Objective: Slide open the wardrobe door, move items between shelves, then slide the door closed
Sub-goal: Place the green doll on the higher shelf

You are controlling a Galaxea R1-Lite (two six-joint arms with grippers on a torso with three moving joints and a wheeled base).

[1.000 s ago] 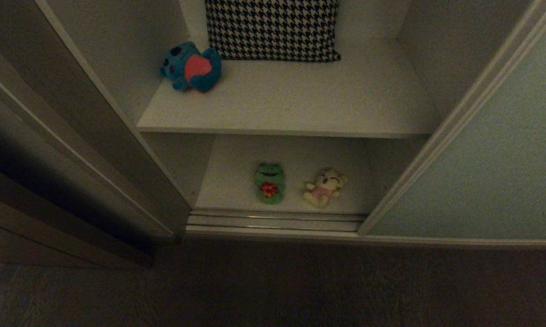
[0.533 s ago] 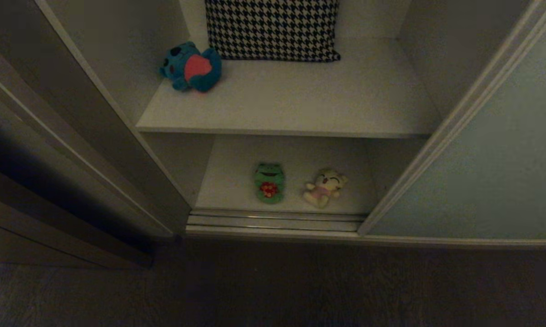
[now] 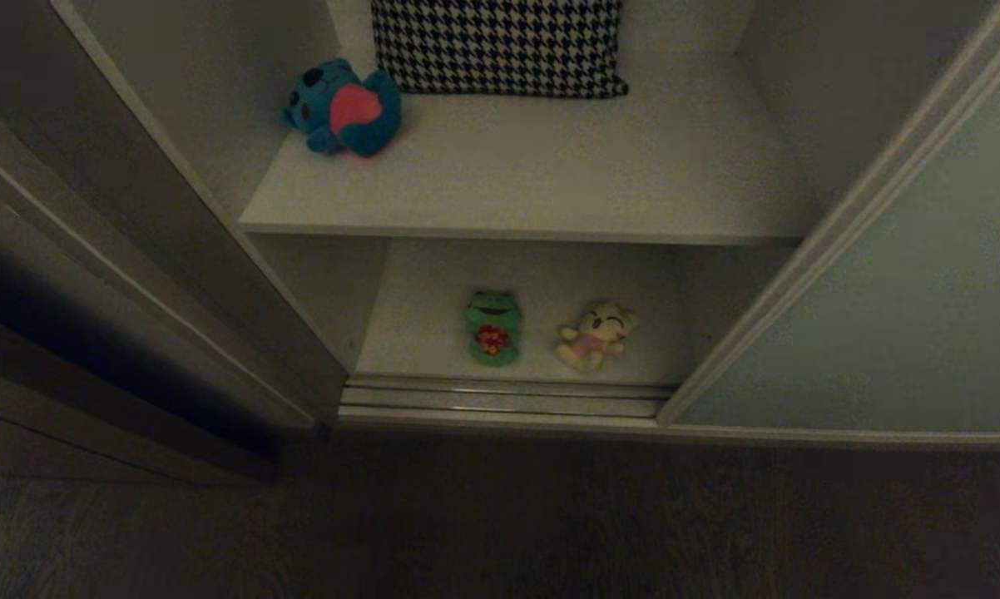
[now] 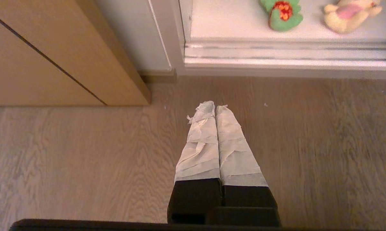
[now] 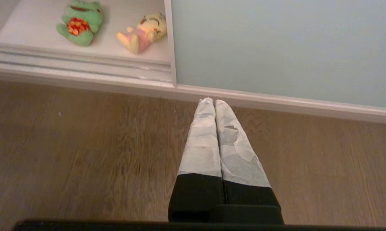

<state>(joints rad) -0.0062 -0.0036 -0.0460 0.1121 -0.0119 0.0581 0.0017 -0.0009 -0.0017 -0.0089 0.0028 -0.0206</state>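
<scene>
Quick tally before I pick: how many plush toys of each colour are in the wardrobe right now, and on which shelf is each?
Blue toy: 1, on the upper shelf, beside the checked cushion
Green frog: 1, on the lower shelf
Yellow toy: 1, on the lower shelf, right of the frog
Total: 3 toys

Three plush toys: one blue, one green frog, one yellow. Two shelves: upper, lower. One houndstooth cushion. One sliding door. Two grippers, left and right.
</scene>
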